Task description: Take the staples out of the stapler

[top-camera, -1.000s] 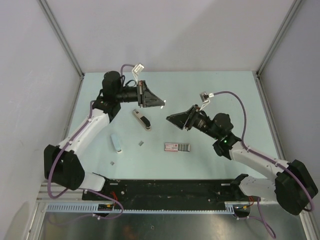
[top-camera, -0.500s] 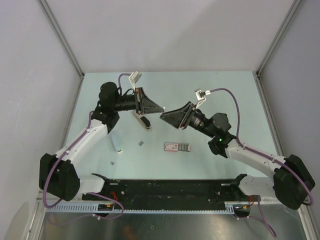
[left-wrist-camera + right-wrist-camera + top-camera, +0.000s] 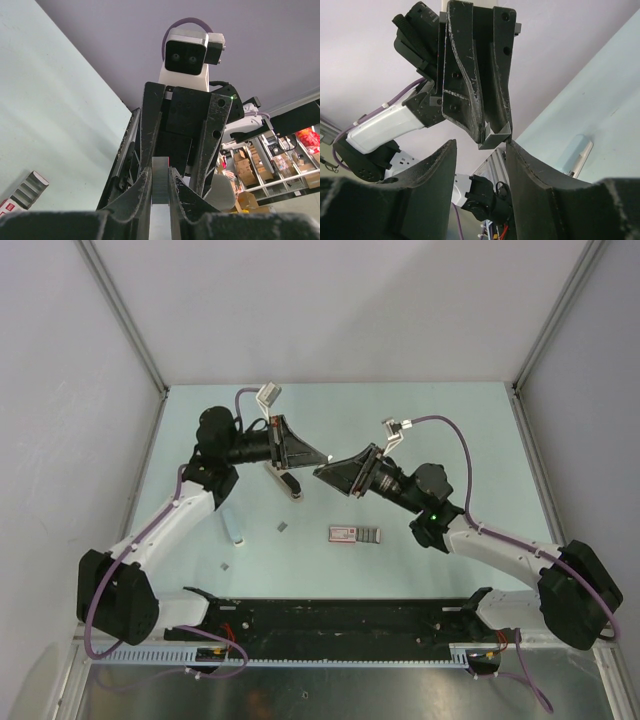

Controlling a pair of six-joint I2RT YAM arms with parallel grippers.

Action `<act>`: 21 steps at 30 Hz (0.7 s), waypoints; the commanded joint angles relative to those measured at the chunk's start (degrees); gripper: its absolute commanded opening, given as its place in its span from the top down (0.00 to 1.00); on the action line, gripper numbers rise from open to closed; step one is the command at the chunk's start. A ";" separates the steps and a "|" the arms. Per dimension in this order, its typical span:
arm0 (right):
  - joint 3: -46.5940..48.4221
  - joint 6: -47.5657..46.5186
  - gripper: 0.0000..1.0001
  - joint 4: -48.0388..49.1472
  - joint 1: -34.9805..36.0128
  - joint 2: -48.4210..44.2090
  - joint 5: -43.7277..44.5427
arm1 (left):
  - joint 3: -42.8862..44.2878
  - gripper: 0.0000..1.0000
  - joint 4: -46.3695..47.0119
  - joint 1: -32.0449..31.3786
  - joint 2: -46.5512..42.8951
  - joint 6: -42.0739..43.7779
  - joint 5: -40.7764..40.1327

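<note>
My left gripper [image 3: 324, 455] is shut on a grey strip of staples [image 3: 160, 181], which sticks out past its fingertips [image 3: 140, 181] above the table. Facing it, my right gripper [image 3: 322, 471] is open. In the right wrist view the strip's end [image 3: 496, 138] hangs between the right fingers [image 3: 442, 167], close to the right-hand one. The stapler [image 3: 290, 484], dark with a white part, lies on the table below the left gripper, partly hidden by it.
A red-and-white flat box [image 3: 355, 534] with grey segments lies at the table's middle. A pale bluish-grey bar [image 3: 233, 527] lies left of it. Two tiny grey pieces [image 3: 283, 526] [image 3: 225, 566] rest nearby. Grey walls close off the back and both sides.
My right gripper has moved up and to the left until it meets the left gripper's tips, and its jaws have narrowed a little. The left gripper barely moved, still holding the strip.
</note>
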 commanded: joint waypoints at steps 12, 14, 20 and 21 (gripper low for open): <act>2.64 -0.01 0.61 5.44 0.72 2.08 5.39 | -1.70 0.79 2.05 -0.34 -3.30 -1.81 -0.10; 2.64 0.27 0.64 6.32 0.82 2.32 5.85 | -2.05 0.79 2.07 -0.29 -3.46 -1.85 -0.07; 2.58 -0.13 0.76 5.32 0.83 1.74 6.21 | -2.74 0.77 2.08 -0.03 -3.81 -1.01 -0.17; 2.57 -0.60 0.78 4.12 0.81 1.21 6.27 | -2.87 0.76 2.05 0.07 -3.84 -0.74 -0.21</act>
